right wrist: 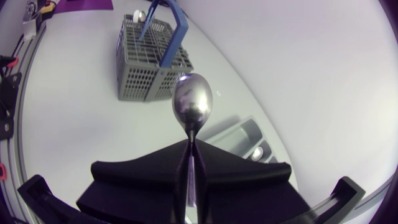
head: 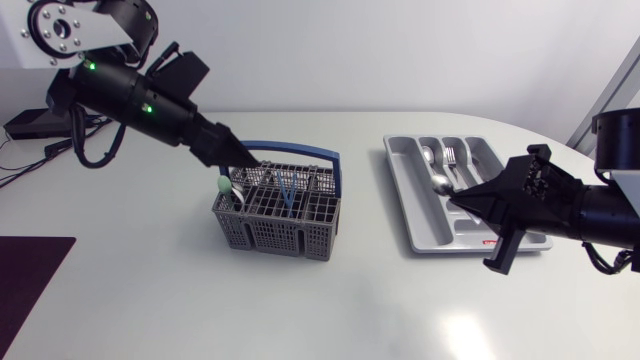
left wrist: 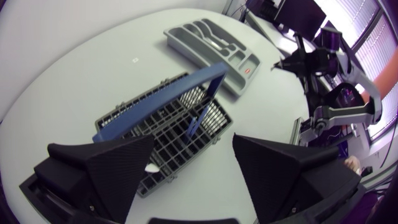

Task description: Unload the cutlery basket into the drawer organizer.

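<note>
The grey cutlery basket [head: 275, 215] with its blue handle [head: 300, 150] stands left of the table's middle. Several pieces stick up in it, among them a pale green-tipped one [head: 222, 184]. My left gripper [head: 240, 160] hovers over the basket's back left corner; the left wrist view shows its fingers [left wrist: 112, 165] wide apart, open and empty, above the basket [left wrist: 168, 124]. The grey drawer organizer [head: 505, 175] lies at the right. My right gripper [head: 462, 198] is over its near part, shut on a metal spoon [right wrist: 192, 102] whose bowl points ahead of the fingers.
Spoons [head: 428, 155] and a fork [head: 450, 155] lie in the organizer's far compartments. A dark purple mat [head: 30, 290] covers the table's near left corner. Bare tabletop lies between basket and organizer and along the front.
</note>
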### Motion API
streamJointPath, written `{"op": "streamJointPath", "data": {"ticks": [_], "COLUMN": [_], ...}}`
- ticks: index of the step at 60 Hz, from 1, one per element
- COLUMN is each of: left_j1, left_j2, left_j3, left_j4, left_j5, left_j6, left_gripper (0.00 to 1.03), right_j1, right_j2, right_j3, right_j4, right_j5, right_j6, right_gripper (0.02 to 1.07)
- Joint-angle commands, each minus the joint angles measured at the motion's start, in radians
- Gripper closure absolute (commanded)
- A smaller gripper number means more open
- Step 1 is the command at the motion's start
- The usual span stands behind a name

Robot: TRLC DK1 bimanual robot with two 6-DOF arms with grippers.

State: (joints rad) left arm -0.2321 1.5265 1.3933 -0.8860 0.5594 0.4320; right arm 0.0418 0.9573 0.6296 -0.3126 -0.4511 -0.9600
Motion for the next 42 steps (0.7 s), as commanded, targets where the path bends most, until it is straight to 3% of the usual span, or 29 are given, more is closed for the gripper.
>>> {"op": "streamJointPath", "data": {"ticks": [1, 9, 23, 42], "left_j1": [-0.003, 0.005, 0.025, 0.024], "left_j2": [-0.045, -0.080, -0.100, -0.134], "left_j3": [-0.060, -0.114, -0.157, -0.194], "left_j4": [-0.018, -0.019, -0.019, -0.030], "left_j5": [-0.033, -0.073, -0.073, -0.119], "left_j6": [0.090, 0.120, 0.152, 0.192], "left_gripper": [0.14, 0.15, 0.15, 0.14], "right_j1": [-0.097, -0.235, -0.365, -0.421], "right_j2": [0.063, 0.182, 0.391, 0.577], "right_j3": [-0.010, 0.010, 0.064, 0.148], "right_j4": [-0.033, -0.080, -0.075, -0.014], "right_j5": [-0.044, -0.097, -0.107, -0.031], "right_j6": [-0.169, -0.390, -0.600, -0.789], "right_gripper": [1.01, 1.01, 1.01, 1.01]}}
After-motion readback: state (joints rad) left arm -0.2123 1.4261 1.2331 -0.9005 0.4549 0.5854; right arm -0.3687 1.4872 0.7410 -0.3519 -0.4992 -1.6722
